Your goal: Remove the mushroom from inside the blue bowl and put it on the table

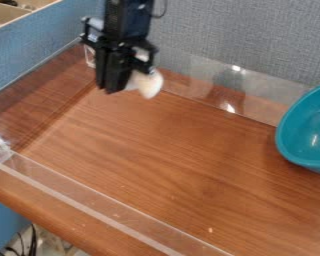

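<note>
My gripper (pixel 119 82) hangs over the far left part of the table (pixel 163 150), its dark fingers pointing down and shut on the mushroom (pixel 147 85). The cream-white mushroom sticks out to the right of the fingertips and hovers above the wood. The teal-blue bowl (pixel 306 130) sits at the right edge of the view, partly cut off, far from the gripper. Its inside shows nothing in it.
Low clear acrylic walls (pixel 63 70) edge the tabletop, with a clear corner bracket near the back left. A blue panel (pixel 43 40) stands at the left and a grey fabric wall (pixel 243 35) behind.
</note>
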Controlling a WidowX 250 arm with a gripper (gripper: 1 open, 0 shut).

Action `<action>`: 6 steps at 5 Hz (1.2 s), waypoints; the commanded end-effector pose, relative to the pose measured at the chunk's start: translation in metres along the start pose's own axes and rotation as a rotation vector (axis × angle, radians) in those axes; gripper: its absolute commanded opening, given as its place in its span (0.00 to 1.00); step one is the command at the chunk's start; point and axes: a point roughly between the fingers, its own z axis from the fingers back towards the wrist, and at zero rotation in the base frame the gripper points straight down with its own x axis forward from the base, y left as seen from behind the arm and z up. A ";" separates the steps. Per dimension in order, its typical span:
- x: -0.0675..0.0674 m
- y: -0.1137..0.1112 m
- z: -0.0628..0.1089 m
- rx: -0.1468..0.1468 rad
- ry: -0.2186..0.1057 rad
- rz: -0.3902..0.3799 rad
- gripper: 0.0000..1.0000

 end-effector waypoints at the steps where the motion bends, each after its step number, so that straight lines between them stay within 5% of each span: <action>1: -0.010 0.003 0.004 0.034 -0.039 -0.006 0.00; 3: -0.011 -0.006 -0.026 0.042 0.014 -0.047 0.00; 6: -0.005 -0.008 -0.050 0.050 0.042 -0.076 0.00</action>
